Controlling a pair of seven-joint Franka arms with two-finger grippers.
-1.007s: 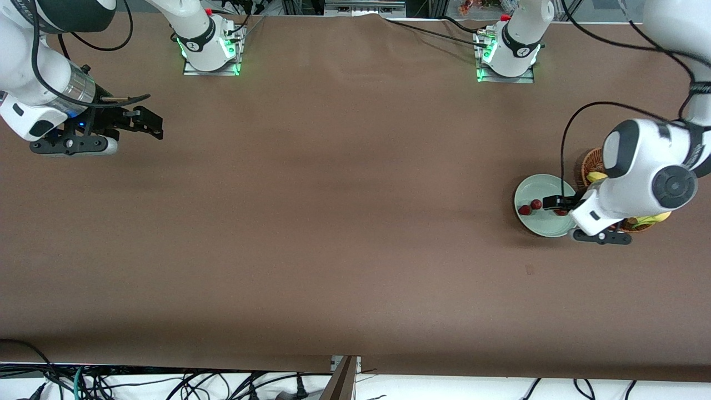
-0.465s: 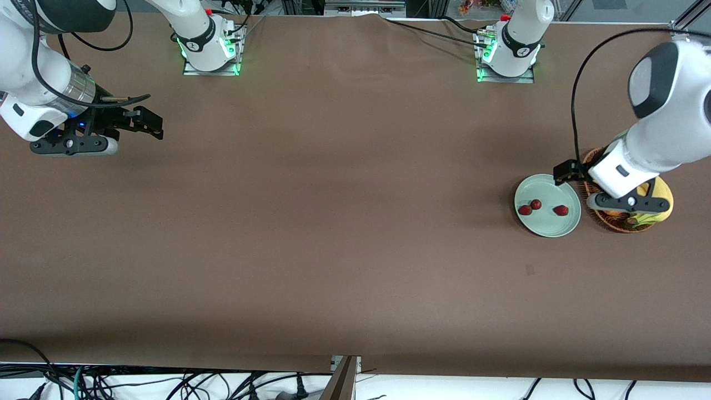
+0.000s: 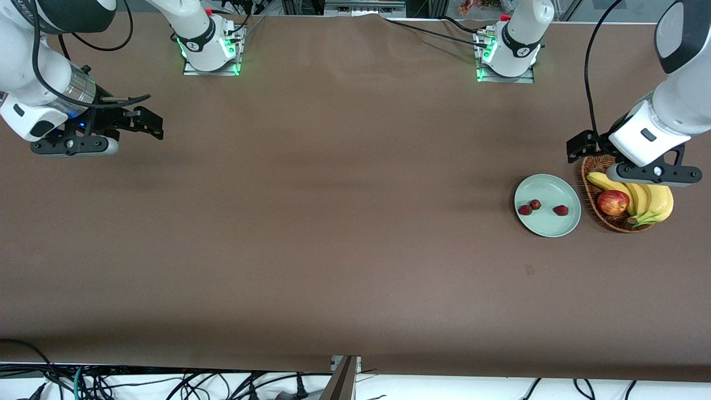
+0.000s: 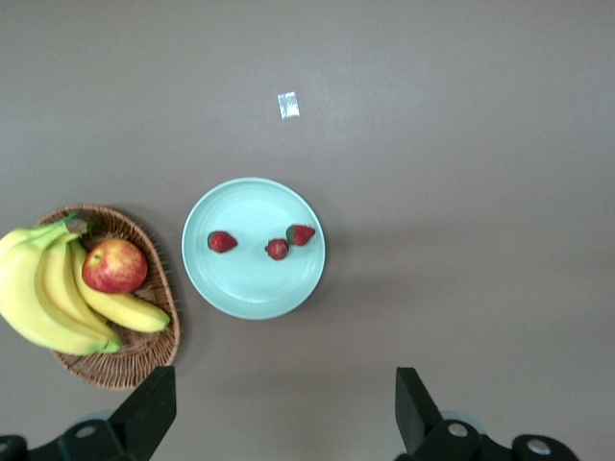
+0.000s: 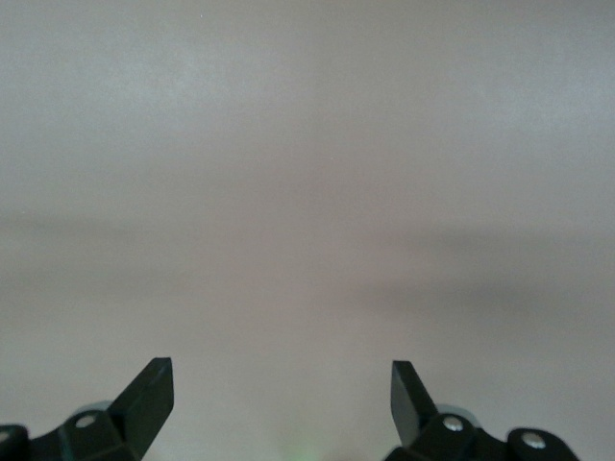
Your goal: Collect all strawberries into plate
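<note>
Hanging in the air with its black fingers spread wide and nothing between them, the left gripper (image 3: 580, 149) sits over the brown table (image 3: 344, 222) at the edge of the brown woven wicker basket (image 3: 590, 166), which lies toward the left arm's end of the table. The basket holds a red-yellow apple (image 3: 612, 202) and a bunch of yellow bananas (image 3: 652, 201). Just beside the basket lies the round, shallow, pale mint-green plate (image 3: 547, 186), and all three small red strawberries (image 3: 535, 204) with green tops rest on it, two close together and one a little apart. The right gripper (image 3: 150, 123) waits over bare table at the right arm's end, its fingers also spread and empty.
</note>
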